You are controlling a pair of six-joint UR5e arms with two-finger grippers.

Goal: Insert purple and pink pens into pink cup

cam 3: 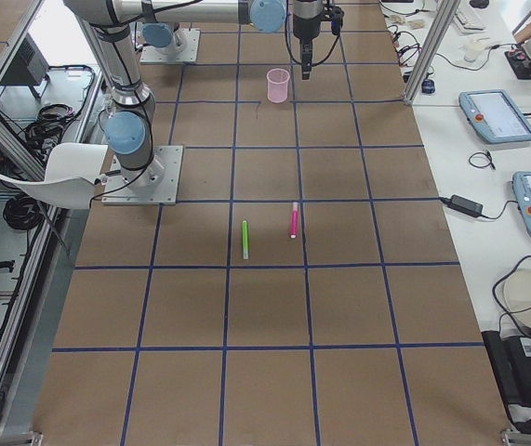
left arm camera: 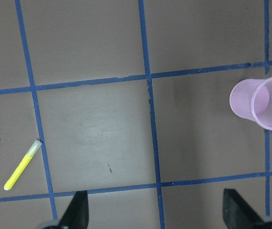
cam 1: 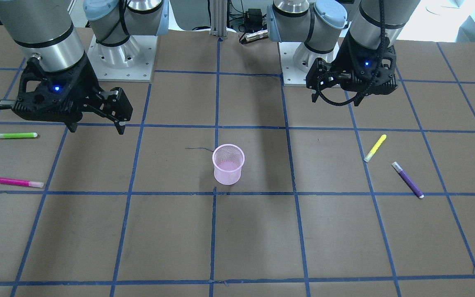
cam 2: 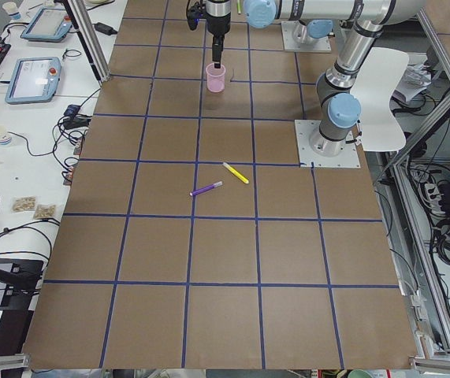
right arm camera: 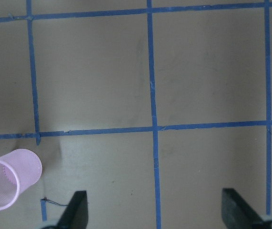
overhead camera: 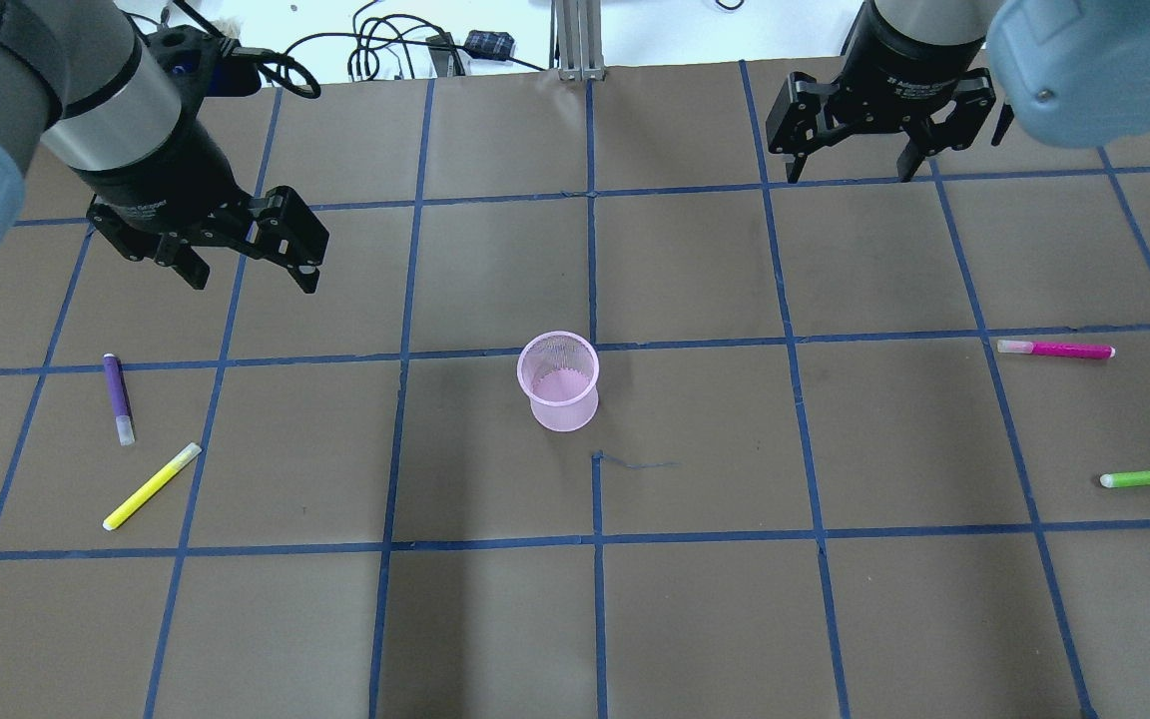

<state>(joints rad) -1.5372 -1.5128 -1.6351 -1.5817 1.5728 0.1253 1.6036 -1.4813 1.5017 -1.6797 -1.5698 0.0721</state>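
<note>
Pink cup (overhead camera: 559, 382) upright centre | purple pen (overhead camera: 118, 397) L, pink pen (overhead camera: 1054, 349) R, both flat | L fingers (overhead camera: 299, 250) wide | R fingers (overhead camera: 793, 158) wide

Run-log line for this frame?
left gripper jaws open | right gripper jaws open | purple pen, pink pen on table | pink cup upright, empty

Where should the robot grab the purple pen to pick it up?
The purple pen lies flat on the table, so come straight down from above and close the jaws across the middle of its thin barrel, not along its length. The yellow pen lies apart from it, which leaves room.
</note>
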